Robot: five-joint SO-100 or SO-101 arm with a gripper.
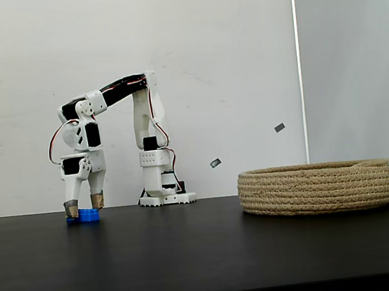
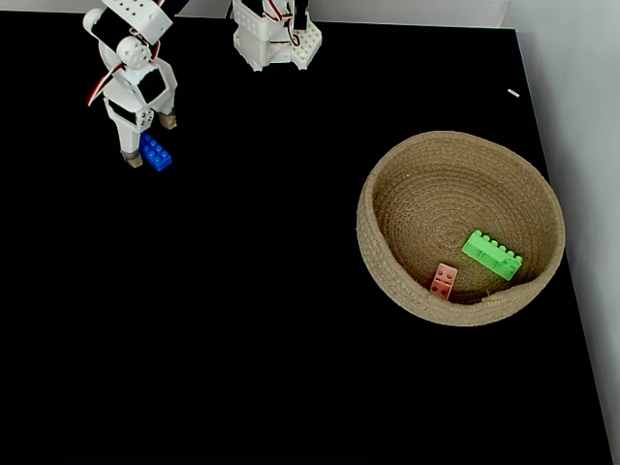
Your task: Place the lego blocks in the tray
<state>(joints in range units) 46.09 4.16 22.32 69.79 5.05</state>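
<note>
The blue lego brick (image 1: 88, 215) (image 2: 156, 154) lies on the black table at the far left, near the arm's base. My gripper (image 1: 84, 205) (image 2: 150, 141) points down right over it, open, with one brown-tipped finger on each side of the brick. The tray (image 1: 317, 188) (image 2: 380, 254), a round coiled-rope basket, stands on the right side of the table. In a fixed view from above, the green brick (image 2: 492, 254) and the pink brick (image 2: 445, 281) lie inside the tray near its front wall.
The arm's white base (image 1: 164, 191) (image 2: 276, 41) stands at the back edge, just right of the gripper. A wide stretch of bare black table (image 2: 252, 291) separates the gripper from the tray. A white wall rises behind the table.
</note>
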